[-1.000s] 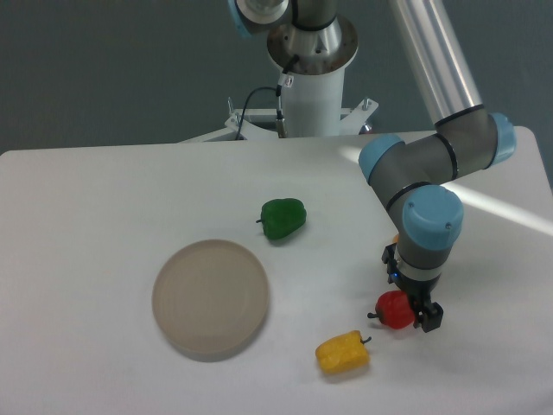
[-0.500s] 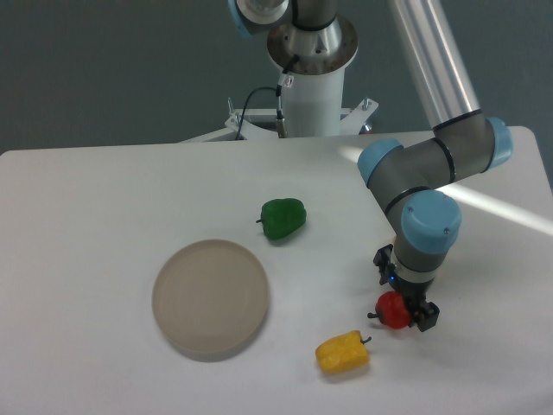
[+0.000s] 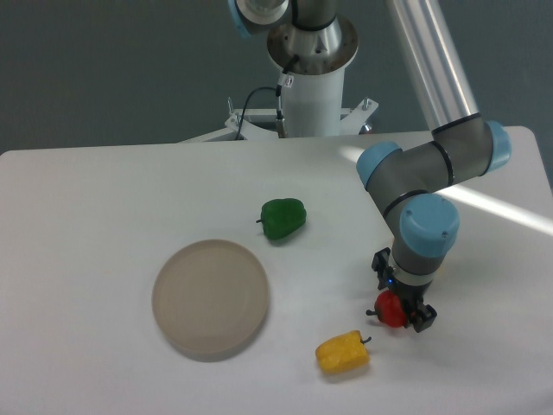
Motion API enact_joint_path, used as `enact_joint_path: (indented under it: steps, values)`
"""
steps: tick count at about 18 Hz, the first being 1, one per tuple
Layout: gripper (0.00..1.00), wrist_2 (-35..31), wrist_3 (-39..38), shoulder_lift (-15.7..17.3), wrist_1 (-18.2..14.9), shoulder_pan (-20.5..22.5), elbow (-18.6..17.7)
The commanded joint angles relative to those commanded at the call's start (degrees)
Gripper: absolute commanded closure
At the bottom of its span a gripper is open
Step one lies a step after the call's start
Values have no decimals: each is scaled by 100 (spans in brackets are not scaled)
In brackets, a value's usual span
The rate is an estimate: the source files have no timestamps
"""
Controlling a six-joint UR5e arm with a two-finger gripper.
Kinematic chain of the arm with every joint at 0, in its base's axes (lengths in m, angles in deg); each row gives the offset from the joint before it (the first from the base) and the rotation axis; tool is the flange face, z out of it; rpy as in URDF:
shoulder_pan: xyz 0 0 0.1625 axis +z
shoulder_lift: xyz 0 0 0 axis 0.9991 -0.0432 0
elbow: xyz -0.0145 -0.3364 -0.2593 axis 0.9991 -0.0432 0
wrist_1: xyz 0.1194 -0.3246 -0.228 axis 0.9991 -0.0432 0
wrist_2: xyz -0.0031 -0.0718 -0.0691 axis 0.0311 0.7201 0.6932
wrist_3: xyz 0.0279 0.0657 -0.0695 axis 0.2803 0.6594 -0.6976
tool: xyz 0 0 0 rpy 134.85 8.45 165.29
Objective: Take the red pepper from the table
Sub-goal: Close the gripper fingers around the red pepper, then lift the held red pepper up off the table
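The red pepper (image 3: 388, 309) is small and glossy and lies on the white table (image 3: 104, 216) at the front right. My gripper (image 3: 401, 292) points straight down right over it, and the wrist hides the pepper's right half. The dark fingers (image 3: 422, 319) stand apart on either side of the pepper, so the jaws are open around it. I cannot see them pressing on it. The pepper rests on the table.
A yellow pepper (image 3: 342, 354) lies just to the front left of the red one. A green pepper (image 3: 282, 218) lies mid-table. A round beige plate (image 3: 211, 298) sits left of centre. The robot base (image 3: 308, 82) stands at the back edge.
My gripper has shifted slightly left and settled closer over the red pepper, which now shows less. The finger spacing looks unchanged. The pepper has not moved.
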Motion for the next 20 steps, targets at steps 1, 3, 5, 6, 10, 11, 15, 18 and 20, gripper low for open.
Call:
enact_joint_path:
  steps: [1,3,5,6,10,11,15,18,20]
  values:
    - [64,-26,9,9,0,0,35]
    - [64,-53,35,53,-9,0,105]
    - [64,-62,201,166,-79,0,202]
    - [64,-79,359,263,-79,9,211]
    - [64,-88,1044,509,-385,140,509]
    - [64,-79,1220,527,-509,193,623]
    - [64,-185,2072,659,-676,545,922]
    - [64,-202,2233,659,-712,615,976]
    - [64,-202,2233,703,-712,607,967]
